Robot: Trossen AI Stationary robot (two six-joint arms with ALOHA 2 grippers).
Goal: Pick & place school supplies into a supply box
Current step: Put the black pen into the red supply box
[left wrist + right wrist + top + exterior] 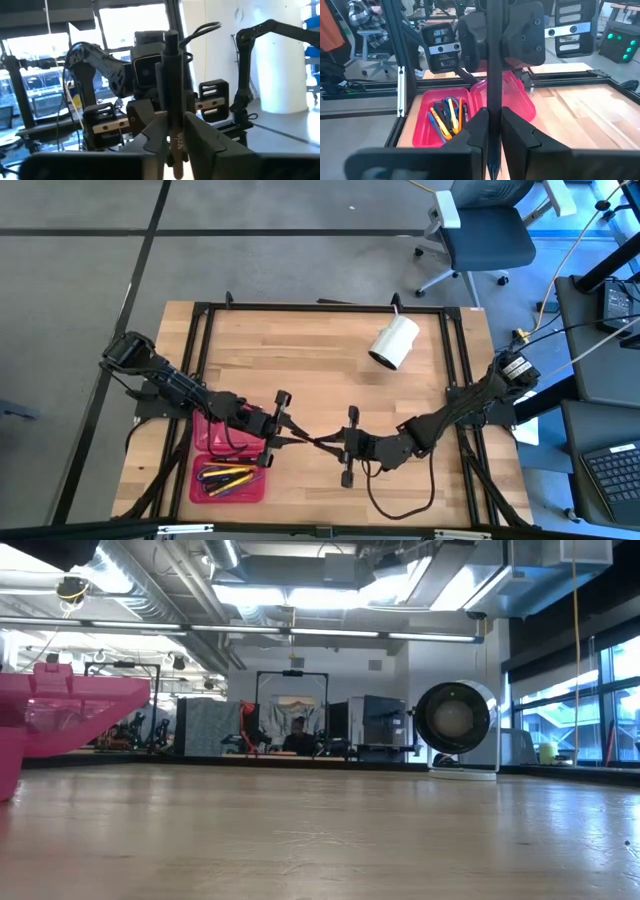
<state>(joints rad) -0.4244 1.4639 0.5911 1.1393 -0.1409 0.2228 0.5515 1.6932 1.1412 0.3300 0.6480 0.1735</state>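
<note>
I hold a slim black pen upright above the table's near-middle, its long axis running up and down between my two grippers. My left gripper and right gripper each pinch it from opposite sides. The red translucent case (supplies inside) lies open beside my left.

Both arms are dark, jointed links trailing looped black cables. The left pincer has two broad dark wedge-shaped fingers, and so has the right pincer; its wrist block opposite carries pale strips with small screws
</note>
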